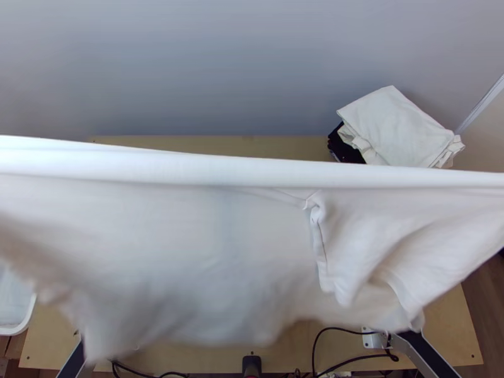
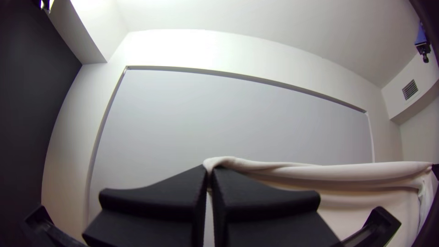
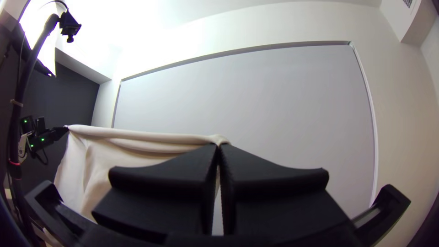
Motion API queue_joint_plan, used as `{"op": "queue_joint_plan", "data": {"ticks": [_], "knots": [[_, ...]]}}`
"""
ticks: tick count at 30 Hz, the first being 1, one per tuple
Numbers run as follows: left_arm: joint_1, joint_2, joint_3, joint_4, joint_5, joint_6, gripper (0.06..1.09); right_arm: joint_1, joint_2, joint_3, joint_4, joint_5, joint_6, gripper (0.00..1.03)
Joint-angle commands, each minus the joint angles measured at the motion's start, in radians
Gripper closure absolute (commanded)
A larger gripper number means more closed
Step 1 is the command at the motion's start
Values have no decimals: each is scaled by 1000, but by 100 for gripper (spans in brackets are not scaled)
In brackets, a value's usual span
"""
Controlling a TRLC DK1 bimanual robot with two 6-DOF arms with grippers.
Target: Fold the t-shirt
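The white t-shirt [image 1: 220, 239] hangs in the air across the top view, its upper edge stretched taut from side to side, a sleeve-like fold showing right of the middle. Its lower part is blurred. In the left wrist view my left gripper [image 2: 210, 171] is shut on one end of the shirt's upper edge, and the cloth [image 2: 366, 171] runs off sideways from the fingertips. My right gripper [image 3: 218, 148] is shut on the other end in the right wrist view; the shirt [image 3: 132, 142] stretches from there to the left arm's gripper farther off.
Behind the shirt, a pile of folded cloth [image 1: 400, 129], white over black, lies at the table's back right. A white bin [image 1: 22, 324] stands at the left edge. Black cables [image 1: 346, 362] run along the near edge of the wooden table [image 1: 447, 327].
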Motion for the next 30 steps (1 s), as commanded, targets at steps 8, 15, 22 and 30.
{"op": "queue_joint_plan", "data": {"ticks": [8,15,22,30], "knots": [[15,11,-116,-11,-56,-82,105,101,170,24,26,74,71,100],[15,-78,-473,6,-2,-127,105,134,196,-315,122,69,97,100],[7,-78,-875,182,25,-125,105,132,314,-568,309,48,111,100],[-42,247,-1024,506,16,-147,105,81,527,-694,527,40,126,100]]}}
